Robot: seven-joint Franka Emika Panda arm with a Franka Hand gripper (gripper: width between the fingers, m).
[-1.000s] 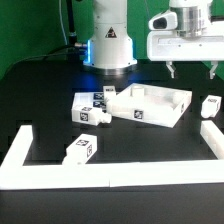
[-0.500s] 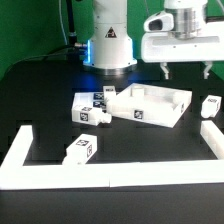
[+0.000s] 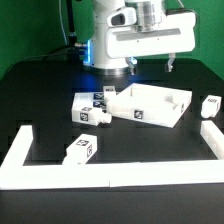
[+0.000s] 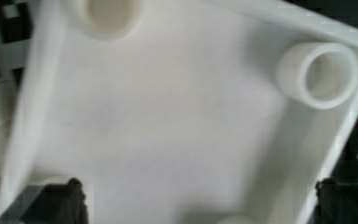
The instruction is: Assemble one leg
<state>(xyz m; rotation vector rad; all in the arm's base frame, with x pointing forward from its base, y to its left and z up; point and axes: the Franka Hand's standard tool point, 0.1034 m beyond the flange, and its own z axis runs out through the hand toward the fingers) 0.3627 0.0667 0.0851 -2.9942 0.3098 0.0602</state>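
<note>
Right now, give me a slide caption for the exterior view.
Open gripper hovers above the white square panel; tagged legs lie loose on the black table.

Hand (image 3: 149, 66) aloft, spread wide, empty

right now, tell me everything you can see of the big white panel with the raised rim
The panel is a matte white, plastic-looking square tray with a raised rim, lying flat and slightly askew on the black table. The wrist view shows a smooth floor with round raised sockets near two corners. The open pincer hovers above it, not touching.
</note>
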